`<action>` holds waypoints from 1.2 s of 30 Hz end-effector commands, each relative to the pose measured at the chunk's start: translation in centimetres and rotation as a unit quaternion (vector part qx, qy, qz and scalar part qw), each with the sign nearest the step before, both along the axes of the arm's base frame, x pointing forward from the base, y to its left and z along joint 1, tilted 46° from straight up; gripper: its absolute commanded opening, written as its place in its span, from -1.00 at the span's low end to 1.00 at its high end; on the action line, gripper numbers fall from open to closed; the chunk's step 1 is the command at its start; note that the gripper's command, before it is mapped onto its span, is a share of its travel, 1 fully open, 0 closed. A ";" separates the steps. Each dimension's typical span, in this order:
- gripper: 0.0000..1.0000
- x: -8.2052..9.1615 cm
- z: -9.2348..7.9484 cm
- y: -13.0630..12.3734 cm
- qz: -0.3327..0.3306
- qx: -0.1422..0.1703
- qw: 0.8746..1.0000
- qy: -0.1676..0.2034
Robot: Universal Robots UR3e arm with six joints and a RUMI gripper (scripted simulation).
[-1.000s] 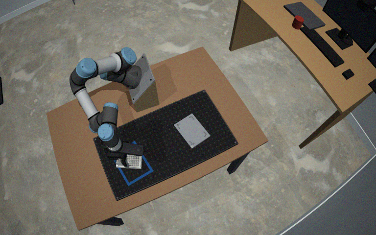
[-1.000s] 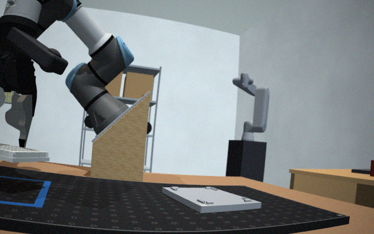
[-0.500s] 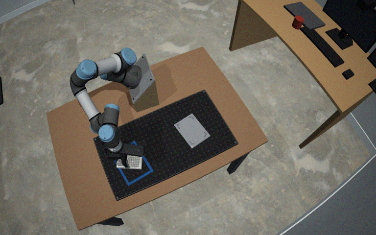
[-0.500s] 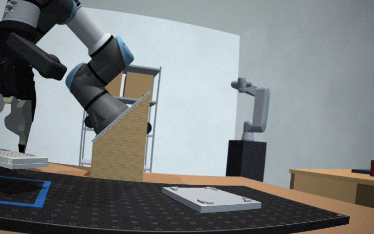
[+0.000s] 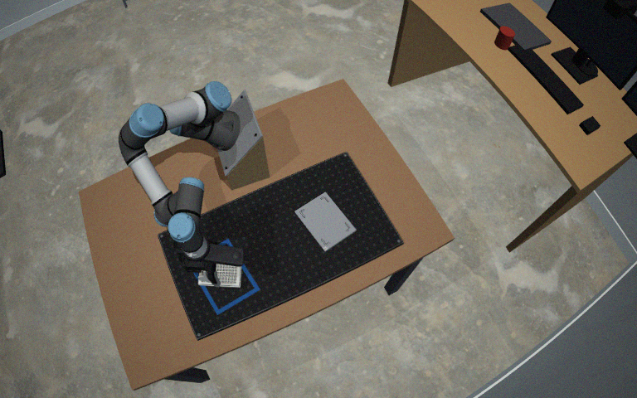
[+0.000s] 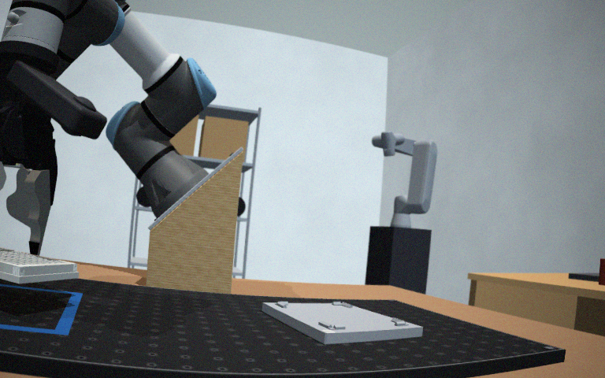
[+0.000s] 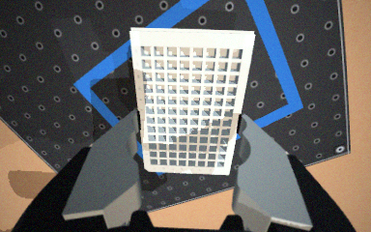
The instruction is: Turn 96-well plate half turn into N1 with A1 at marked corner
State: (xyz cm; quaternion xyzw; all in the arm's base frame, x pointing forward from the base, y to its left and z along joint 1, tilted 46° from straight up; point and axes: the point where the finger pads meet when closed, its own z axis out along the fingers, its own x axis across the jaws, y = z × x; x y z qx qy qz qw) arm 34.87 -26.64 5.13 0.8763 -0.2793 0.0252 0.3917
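The white 96-well plate [image 5: 228, 275] is between my gripper's [image 7: 190, 127] two grey fingers, which are shut on its long sides. It hangs level, a little above the black perforated board [image 5: 281, 239], over a blue square outline [image 5: 235, 303] at the board's near-left end. In the exterior view the plate [image 6: 31, 267] is at the far left, just over the board, below the fingers [image 6: 26, 209]. The wrist view shows the plate's well grid [image 7: 190, 101] from above; I cannot make out its cut corner. The grey plate nest N1 [image 5: 324, 220] with its corner locators stands empty towards the board's right end [image 6: 341, 321].
The arm's base sits on a sloped wooden wedge [image 5: 241, 140] [image 6: 196, 231] behind the board. A second desk [image 5: 531, 80] with a red cylinder [image 5: 504, 36] and dark items stands apart at the upper right. The table's edge is close beyond the blue outline [image 7: 275, 53].
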 end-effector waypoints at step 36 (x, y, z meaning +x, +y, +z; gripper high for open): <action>-1.00 -0.3 -1.5 -1.6 0.001 -0.001 1.000 -0.001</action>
